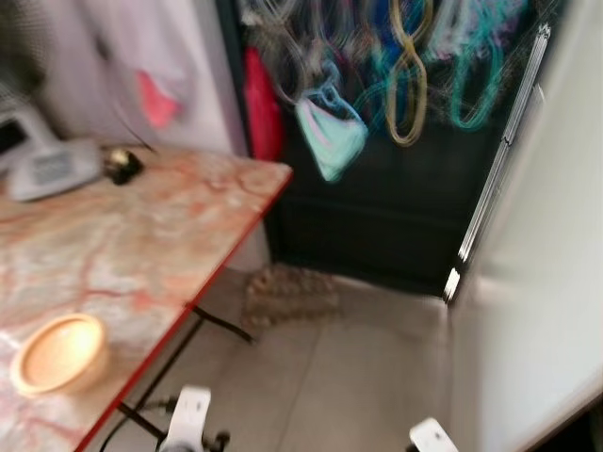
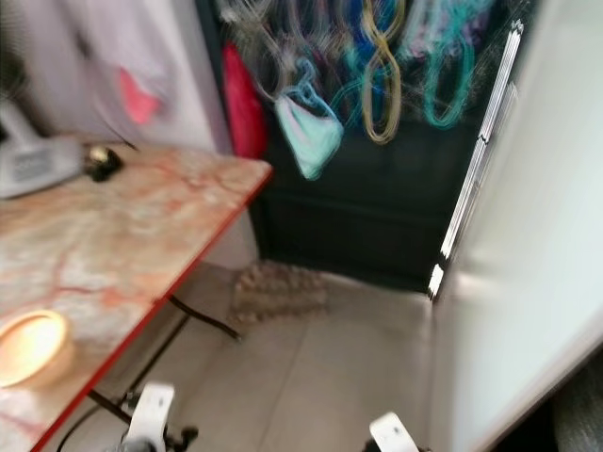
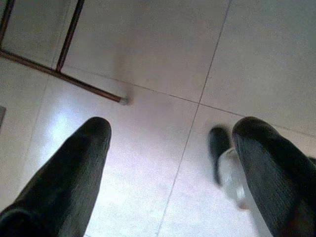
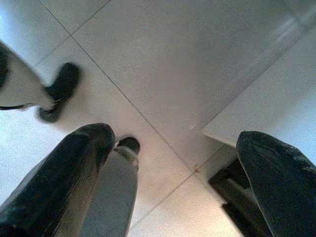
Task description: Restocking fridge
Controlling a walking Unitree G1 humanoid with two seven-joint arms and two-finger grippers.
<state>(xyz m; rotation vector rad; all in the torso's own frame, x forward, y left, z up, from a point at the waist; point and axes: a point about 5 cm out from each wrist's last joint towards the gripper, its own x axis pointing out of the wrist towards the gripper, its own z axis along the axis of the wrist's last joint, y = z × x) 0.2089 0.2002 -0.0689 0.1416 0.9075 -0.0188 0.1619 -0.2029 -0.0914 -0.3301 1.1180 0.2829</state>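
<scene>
The head views are blurred. A tall white panel (image 1: pixel 546 282) with a metal edge strip (image 1: pixel 499 169) stands at the right; it may be the fridge's side or door. Both arms hang low, their white wrists at the bottom edge: left (image 1: pixel 188 419), right (image 1: pixel 431 436). My left gripper (image 3: pixel 170 126) points down at the tiled floor (image 3: pixel 163 44), open, with nothing between its fingers. My right gripper (image 4: pixel 175 133) also points at the floor, open and empty, close to the white panel's lower edge (image 4: pixel 266 108).
A marble-topped table (image 1: pixel 141 245) with a red rim stands at the left, bearing a wooden bowl (image 1: pixel 58 353), a white device (image 1: pixel 47 168) and a small dark object (image 1: pixel 122 166). Ahead, a dark opening holds hanging coloured items and a pale blue bag (image 1: pixel 330 137). A brownish mat (image 1: pixel 287 294) lies on the floor.
</scene>
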